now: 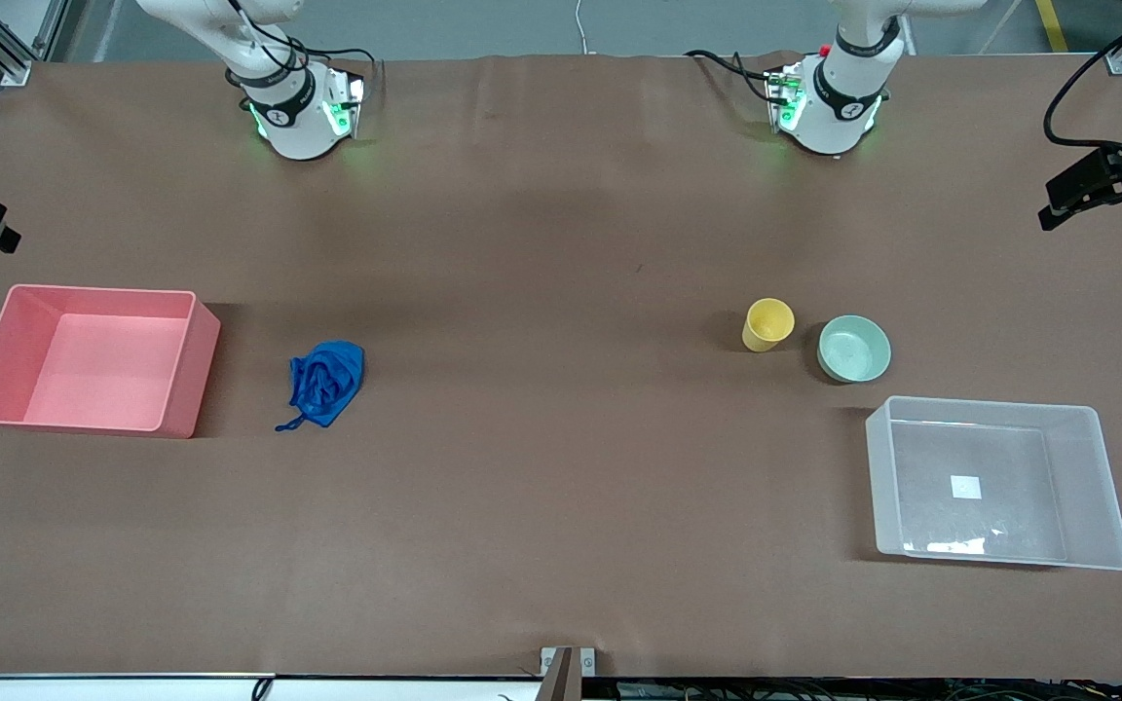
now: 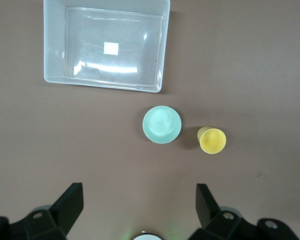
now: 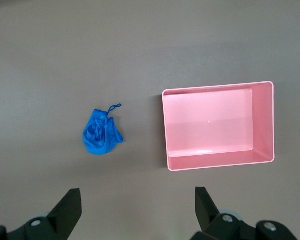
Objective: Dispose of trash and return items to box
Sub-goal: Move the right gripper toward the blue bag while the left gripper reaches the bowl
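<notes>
The blue wad of trash with its trailing string lies on the table beside the pink bin; it also shows in the right wrist view. The yellow cup and the mint-green bowl stand side by side toward the left arm's end, also in the left wrist view as cup and bowl. The clear box lies nearer the front camera than the bowl, also in the left wrist view. My left gripper is open and empty, high over bare table. My right gripper is open and empty, likewise high.
The pink bin sits at the right arm's end of the table, also in the right wrist view. Both arm bases stand along the table's back edge. My black grippers stick in at both table ends.
</notes>
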Robot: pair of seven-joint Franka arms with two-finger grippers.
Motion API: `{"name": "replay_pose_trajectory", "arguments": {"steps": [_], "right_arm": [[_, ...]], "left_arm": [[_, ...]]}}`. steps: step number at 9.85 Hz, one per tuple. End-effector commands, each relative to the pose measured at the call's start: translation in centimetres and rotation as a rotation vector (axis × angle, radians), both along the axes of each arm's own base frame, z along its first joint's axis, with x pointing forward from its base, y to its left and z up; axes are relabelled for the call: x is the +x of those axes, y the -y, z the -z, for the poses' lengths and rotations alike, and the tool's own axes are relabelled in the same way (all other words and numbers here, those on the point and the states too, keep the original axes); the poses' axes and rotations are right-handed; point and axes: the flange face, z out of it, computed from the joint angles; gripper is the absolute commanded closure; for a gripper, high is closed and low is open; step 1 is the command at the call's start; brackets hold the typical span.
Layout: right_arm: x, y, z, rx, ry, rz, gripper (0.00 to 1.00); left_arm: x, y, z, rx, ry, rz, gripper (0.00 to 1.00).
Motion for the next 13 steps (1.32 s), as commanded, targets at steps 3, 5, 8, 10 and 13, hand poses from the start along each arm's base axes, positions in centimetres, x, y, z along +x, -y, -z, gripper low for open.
{"name": "replay_pose_trajectory", "arguments": {"steps": [3, 5, 8, 10, 13], "right_arm": [[-0.4, 0.2, -0.4, -0.004, 0.002, 0.004, 0.00], [-0.3, 0.2, -0.3, -0.003, -0.001, 0.006, 0.00], [0.3, 0.5, 0.4, -0.024, -0.005, -0.111, 0.00], [2.7, -2.9, 4.9, -0.016, -0.035, -0.005, 0.00], [5.7, -9.1, 20.1, -0.013, -0.047, 0.104, 0.00]], "left_arm": [[-0.2, 0.4, 1.9, 0.000, -0.038, 0.021, 0.01], [0.0, 0.5, 2.7, 0.001, -0.054, 0.021, 0.04], [1.2, 0.3, 9.0, 0.008, -0.042, 0.025, 0.04], [1.6, 0.5, 16.3, 0.008, -0.015, 0.033, 0.04], [0.5, 0.2, 27.4, 0.009, 0.004, 0.028, 0.04]]}}
